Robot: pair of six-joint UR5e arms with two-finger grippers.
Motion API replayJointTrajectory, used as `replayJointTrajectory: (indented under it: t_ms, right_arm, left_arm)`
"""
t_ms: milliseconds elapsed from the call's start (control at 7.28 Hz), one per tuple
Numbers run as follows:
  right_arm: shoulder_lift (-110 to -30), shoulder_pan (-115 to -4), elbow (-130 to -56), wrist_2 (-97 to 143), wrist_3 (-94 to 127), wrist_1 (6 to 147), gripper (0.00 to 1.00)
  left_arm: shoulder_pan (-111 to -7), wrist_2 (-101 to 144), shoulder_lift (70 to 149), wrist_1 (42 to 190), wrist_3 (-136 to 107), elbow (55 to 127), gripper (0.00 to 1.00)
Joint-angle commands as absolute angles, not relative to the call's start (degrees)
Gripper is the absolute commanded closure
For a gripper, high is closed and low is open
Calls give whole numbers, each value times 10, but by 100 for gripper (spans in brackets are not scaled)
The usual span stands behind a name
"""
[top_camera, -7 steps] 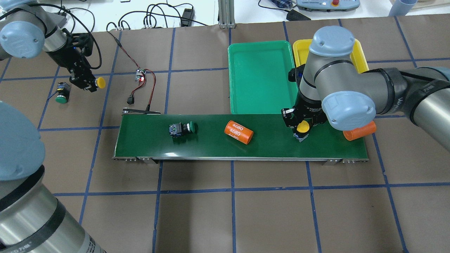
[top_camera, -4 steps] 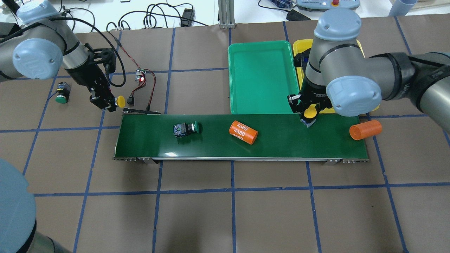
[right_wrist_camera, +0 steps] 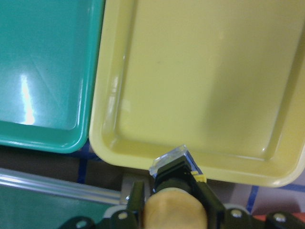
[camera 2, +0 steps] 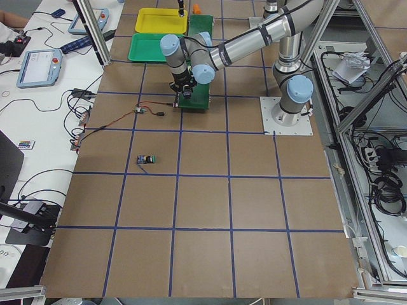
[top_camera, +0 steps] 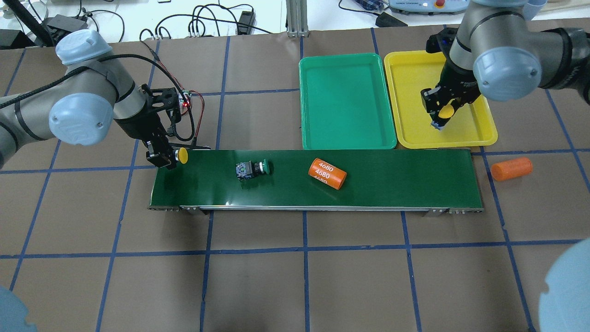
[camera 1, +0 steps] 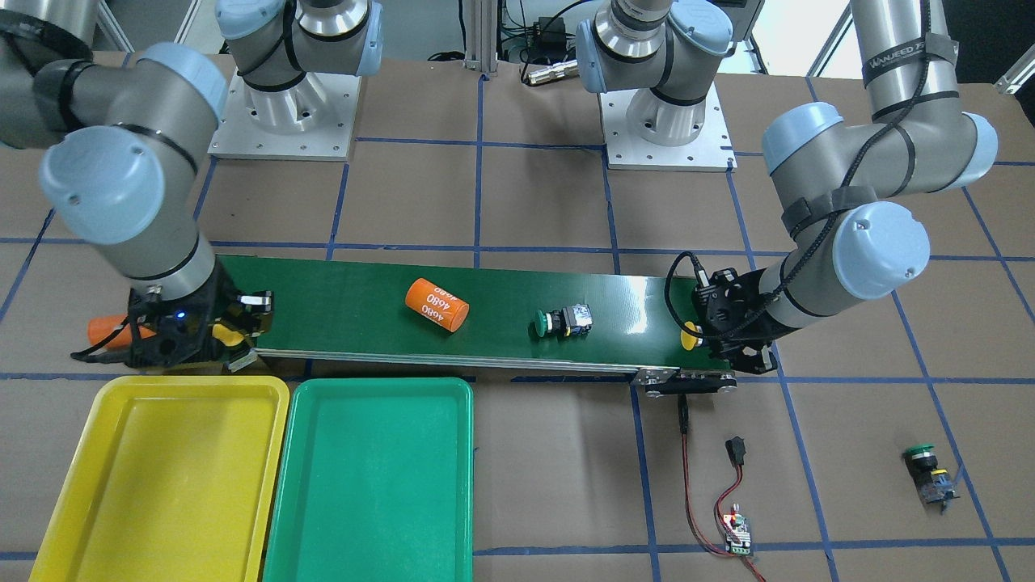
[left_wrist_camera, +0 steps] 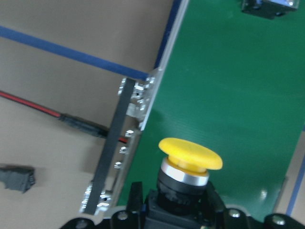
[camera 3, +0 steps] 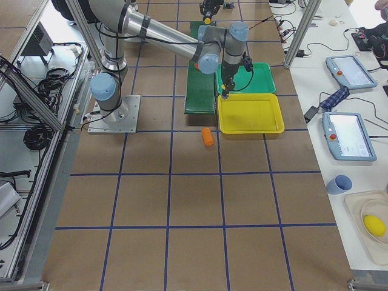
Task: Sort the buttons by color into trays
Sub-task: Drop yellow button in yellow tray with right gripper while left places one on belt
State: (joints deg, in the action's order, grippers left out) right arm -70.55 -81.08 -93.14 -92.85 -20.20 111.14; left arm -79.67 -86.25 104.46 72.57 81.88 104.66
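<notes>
Counter (top_camera: pixel 304 286), papered brown with a blue taped grid: you see the long green conveyor belt (top_camera: pixel 392 184) laid across it. On your side of the belt sit the green tray (top_camera: pixel 345 101) and the yellow tray (top_camera: pixel 405 83), side by side.

Right gripper (top_camera: pixel 440 115): jaws pinching the dark body of a yellow-capped button (top_camera: pixel 445 110), held in the air at the yellow tray's belt-side edge.

Left gripper (top_camera: pixel 168 157): jaws pinching a second yellow-capped button (top_camera: pixel 183 155) over the belt's opposite end.

Note the orange cylinder marked "4680" (top_camera: pixel 327 173) lying near mid-belt, and a plain orange cylinder (top_camera: pixel 511 168) on the counter just past the belt's tray end.

A green-capped button (top_camera: pixel 252 168) lies on its side on the belt, between the left gripper and the marked cylinder. A second green-capped button (camera 1: pixel 926 473) rests on the counter, well apart from the belt.
</notes>
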Motion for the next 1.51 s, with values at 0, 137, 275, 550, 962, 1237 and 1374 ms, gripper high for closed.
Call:
replayJointTrajectory:
  t_ms: [0,137,275,550,962,1237,1374]
  right_arm:
    - [-635,-792,-843,-930,-250,1112,72]
    - [-621,-790,-834,-934,-261,1110,55]
    - [-621,-789,-836,-933,-260,1103,1]
    - [-625,-789,-839,-933,-258,1086,0]
    - [-663,-793,-862,-930,-251,1037,0]
    - [-734,-795,-947,-927,-239,1044,0]
    - [-775,-797,-993,-926,-196,1045,0]
  left_arm:
    - [-807,-863,1024,695,807,1090,81]
    - [-809,-855,1025,680,805,1102,2]
    - [-809,-855,1030,644,805,1100,0]
    - [-795,-853,1017,637,812,1079,0]
    - [-708,-857,1088,739,942,899,0]
    - [-645,-860,1152,730,1088,850,0]
    - [-616,-860,1180,723,1116,817,0]
